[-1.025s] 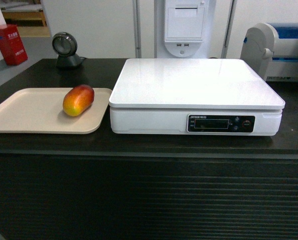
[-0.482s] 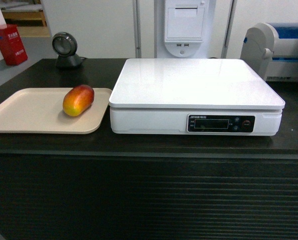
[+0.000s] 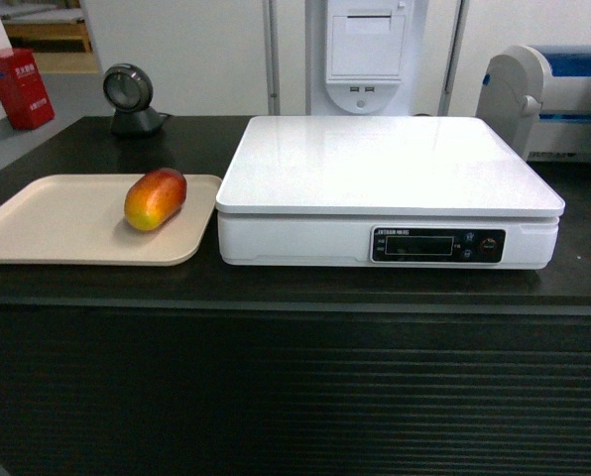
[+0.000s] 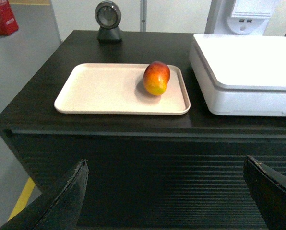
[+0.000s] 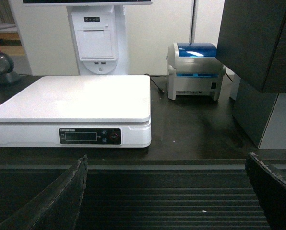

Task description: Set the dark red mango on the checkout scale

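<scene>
The dark red mango (image 3: 156, 198) lies on a beige tray (image 3: 48, 223) at the left of the black checkout counter (image 3: 295, 288); it also shows in the left wrist view (image 4: 156, 78). To its right stands the white scale (image 3: 385, 164) with nothing on its platform (image 5: 80, 98). My left gripper (image 4: 167, 165) hangs open in front of the ribbed counter front, below the tray. In the same way my right gripper (image 5: 167, 163) is open and low before the counter, below the scale's right end. Neither gripper shows in the head view.
A round black scanner (image 3: 129, 97) stands at the counter's back left. A blue-topped label printer (image 5: 195, 69) sits right of the scale, a dark box (image 5: 260, 72) further right. A white receipt printer (image 3: 367, 55) rises behind the scale. A red box (image 3: 18, 87) stands at far left.
</scene>
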